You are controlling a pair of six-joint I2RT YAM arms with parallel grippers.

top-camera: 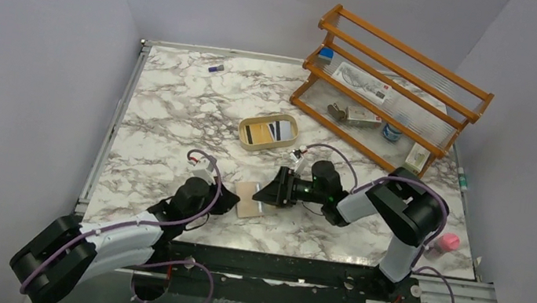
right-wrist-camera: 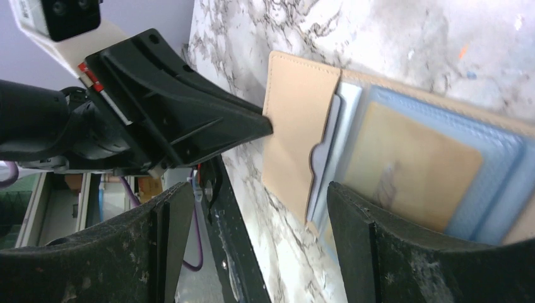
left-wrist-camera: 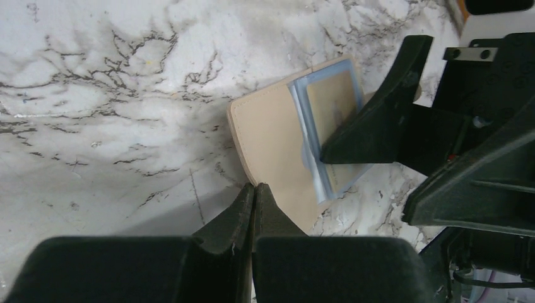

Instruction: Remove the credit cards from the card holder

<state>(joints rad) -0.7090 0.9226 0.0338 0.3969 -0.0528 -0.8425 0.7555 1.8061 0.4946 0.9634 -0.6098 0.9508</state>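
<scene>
The beige card holder (top-camera: 248, 199) lies open and flat on the marble, between the two arms. My left gripper (left-wrist-camera: 254, 187) is shut, and its joined tips rest at the holder's near-left edge (left-wrist-camera: 268, 136). In the right wrist view a whitish card (right-wrist-camera: 348, 117) and a pale blue card (right-wrist-camera: 501, 148) stick out of the holder's pockets (right-wrist-camera: 296, 123), with a tan panel (right-wrist-camera: 410, 164) lying over the blue one. My right gripper (right-wrist-camera: 252, 221) is open. One finger (left-wrist-camera: 378, 117) sits on the card side of the holder and the other is off its edge. The left gripper's tip (right-wrist-camera: 265, 124) touches the beige flap.
An oval tan tray (top-camera: 244, 142) holding a few cards stands behind the holder. A wooden rack (top-camera: 393, 90) with small items fills the back right. A pink object (top-camera: 447, 242) sits by the right edge and a small blue piece (top-camera: 216, 69) lies at the back.
</scene>
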